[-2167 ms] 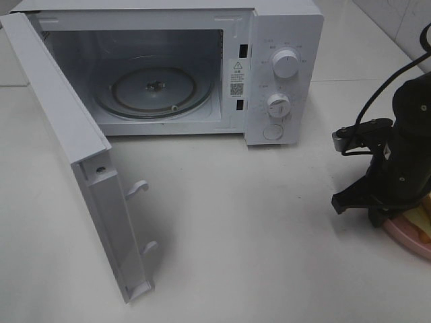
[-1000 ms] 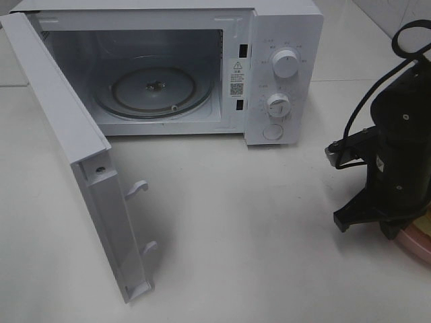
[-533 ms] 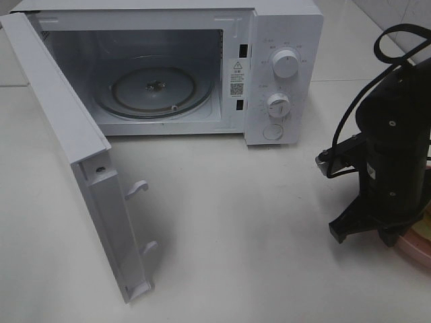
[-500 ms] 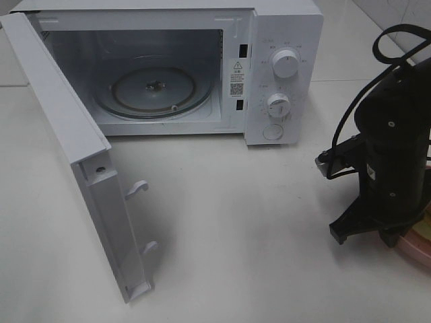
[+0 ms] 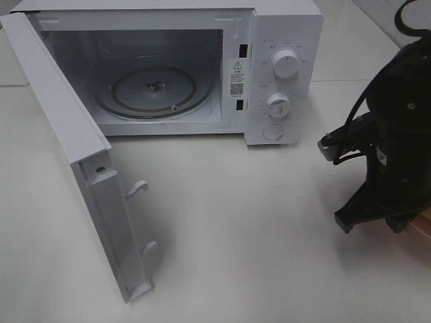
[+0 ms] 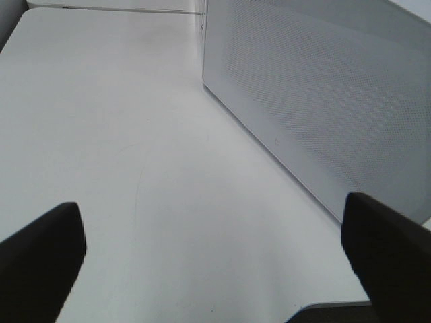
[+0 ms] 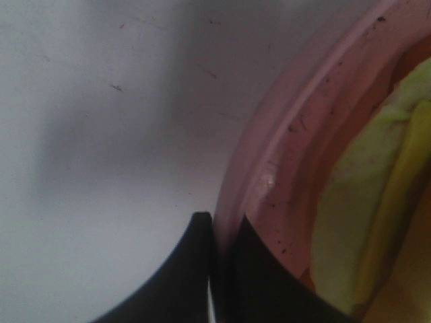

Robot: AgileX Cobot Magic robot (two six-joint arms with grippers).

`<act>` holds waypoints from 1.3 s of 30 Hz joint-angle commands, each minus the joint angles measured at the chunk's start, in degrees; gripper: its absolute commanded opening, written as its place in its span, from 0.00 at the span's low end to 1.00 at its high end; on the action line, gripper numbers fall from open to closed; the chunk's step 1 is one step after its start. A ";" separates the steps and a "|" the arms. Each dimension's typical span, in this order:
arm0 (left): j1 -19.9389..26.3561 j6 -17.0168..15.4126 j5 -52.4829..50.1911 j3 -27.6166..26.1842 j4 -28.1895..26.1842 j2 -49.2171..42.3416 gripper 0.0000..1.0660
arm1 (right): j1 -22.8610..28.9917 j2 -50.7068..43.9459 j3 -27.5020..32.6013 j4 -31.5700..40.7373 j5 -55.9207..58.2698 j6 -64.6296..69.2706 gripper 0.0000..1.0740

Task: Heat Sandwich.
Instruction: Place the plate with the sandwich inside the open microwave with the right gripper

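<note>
Right fingers [image 7: 185,279] pinch the rim of the pink plate [image 7: 269,155], left fingers [image 6: 40,259] spread idle: lift level and slowly so the sandwich [image 7: 357,222] cannot slide off.

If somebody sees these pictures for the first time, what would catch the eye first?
The white microwave at the back of the table, with its door swung wide open and its glass turntable bare. At the right edge, the black right gripper pinches the rim of a pink plate that holds the sandwich.
</note>
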 commanded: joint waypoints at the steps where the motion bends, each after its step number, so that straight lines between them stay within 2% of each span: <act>1: 0.11 -0.23 -0.17 0.11 -0.63 -1.03 0.92 | 0.23 -3.04 0.06 -0.92 3.27 -0.34 0.00; 8: 0.11 -0.23 -0.17 0.11 -0.63 -1.03 0.92 | 0.34 -6.36 0.06 0.63 4.81 -1.95 0.00; 21: 0.11 -0.23 -0.17 0.11 -0.63 -1.03 0.92 | 9.22 -12.49 0.06 0.52 8.02 -4.93 0.00; 39: 0.11 -0.23 -0.17 0.11 -0.63 -1.03 0.92 | 20.45 -14.44 0.11 0.06 8.77 -14.32 0.00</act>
